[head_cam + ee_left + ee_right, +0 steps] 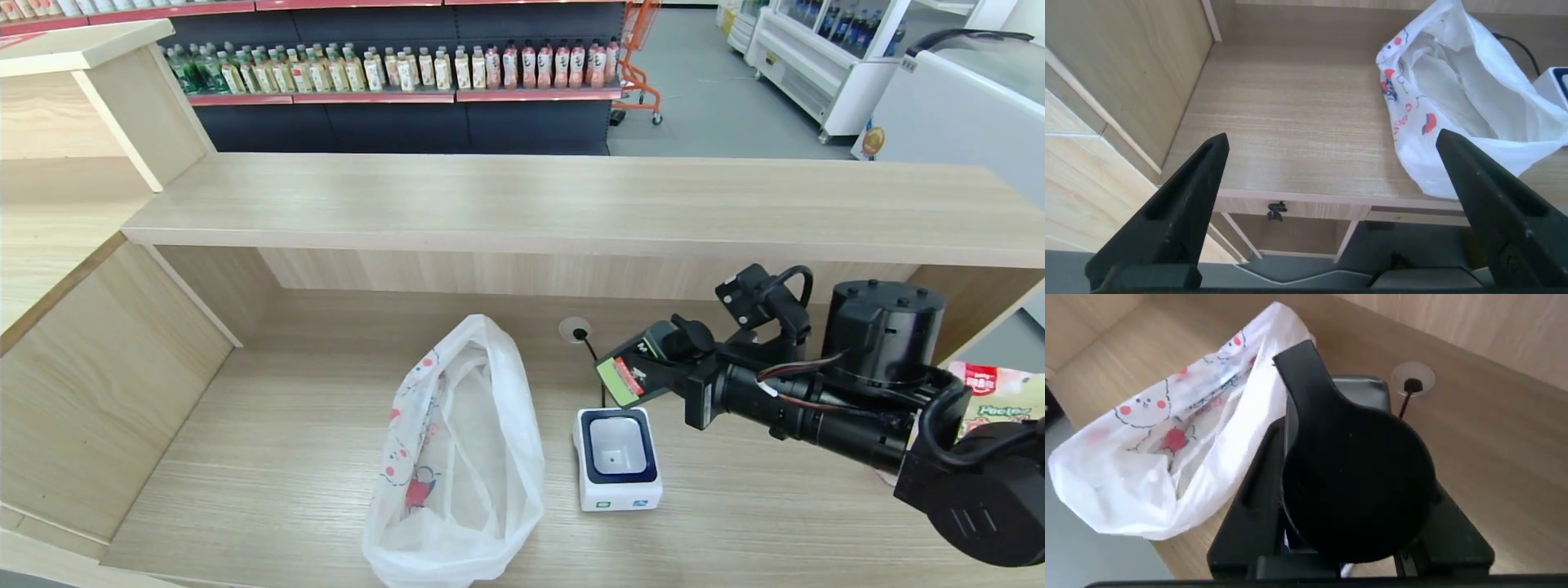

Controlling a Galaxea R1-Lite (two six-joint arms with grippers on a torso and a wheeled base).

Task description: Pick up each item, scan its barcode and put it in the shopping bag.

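wooden counter [286, 457] — right jaws clamp a half-hidden green pack [618, 381] above the scanner [617, 459]; left jaws gape.

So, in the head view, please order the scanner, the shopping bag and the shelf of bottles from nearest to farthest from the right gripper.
1. Scanner: on the counter, just under the right gripper, whose jaws hold a small green item.
2. Shopping bag: on the counter, left of the scanner.
3. Shelf of bottles: far behind the counter, across the aisle.
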